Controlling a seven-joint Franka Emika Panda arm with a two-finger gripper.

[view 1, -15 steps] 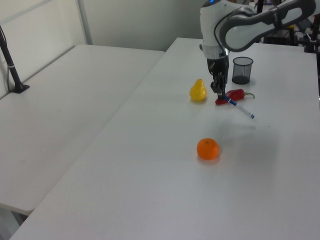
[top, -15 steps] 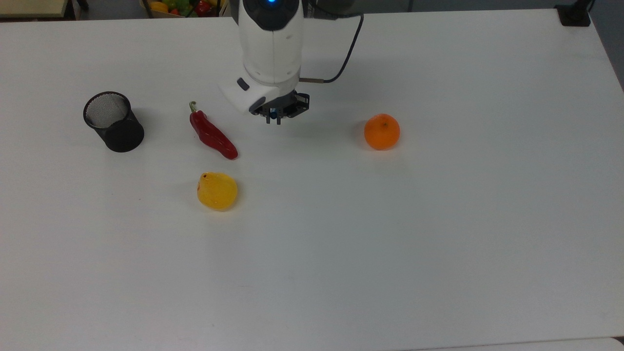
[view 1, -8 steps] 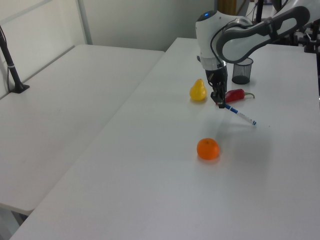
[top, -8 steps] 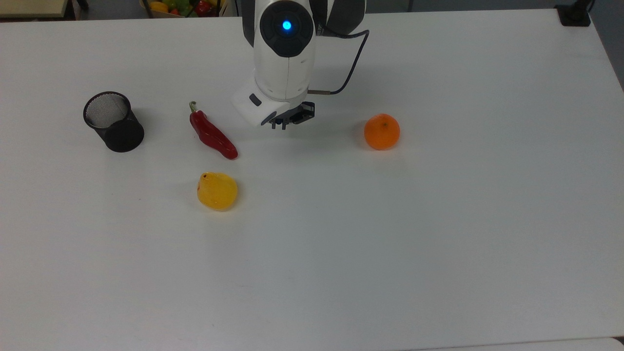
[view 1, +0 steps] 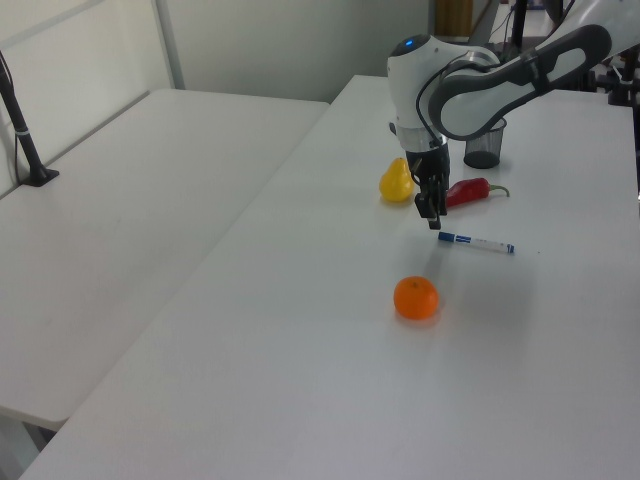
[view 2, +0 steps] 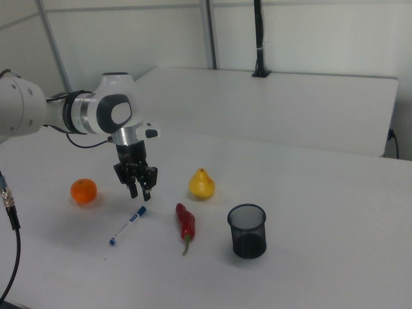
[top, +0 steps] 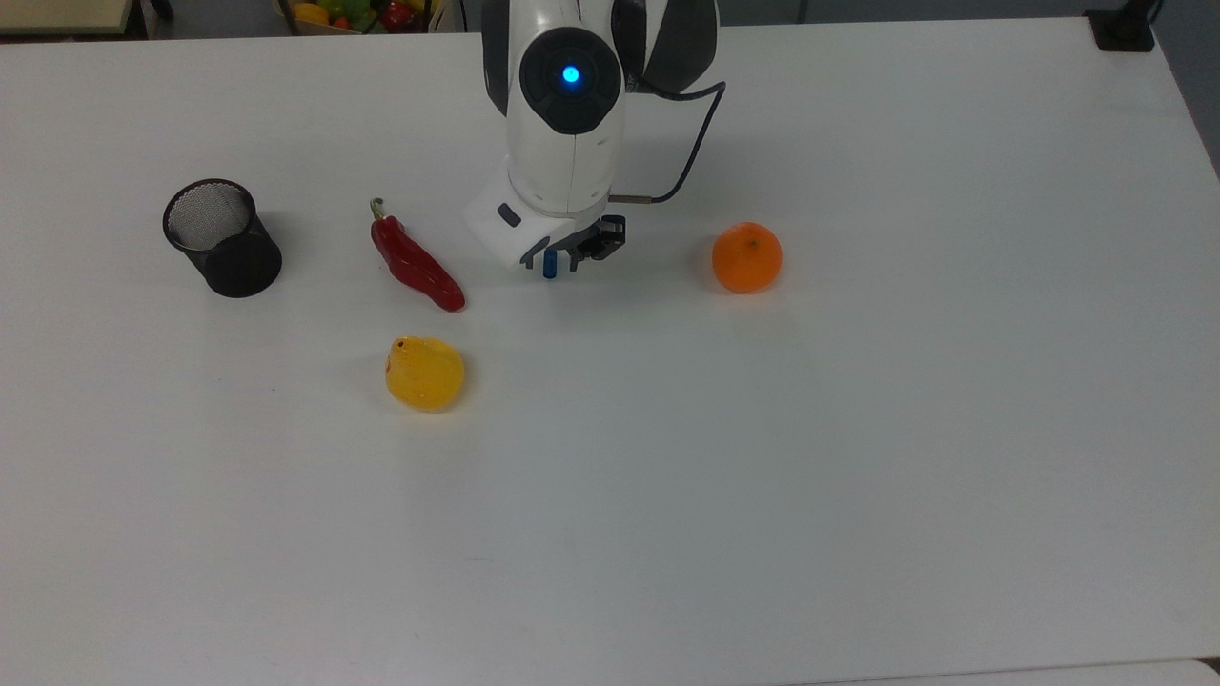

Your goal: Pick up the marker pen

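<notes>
- Lying flat on the white table, slim white marker pen with blue cap, left of the red chili pepper in the right view.
- Hovering just above its capped end, black two-finger gripper, jaws parted and empty.
- Sitting beyond, round orange.

Gripper open, above marker pen lying flat on table, not touching
</notes>
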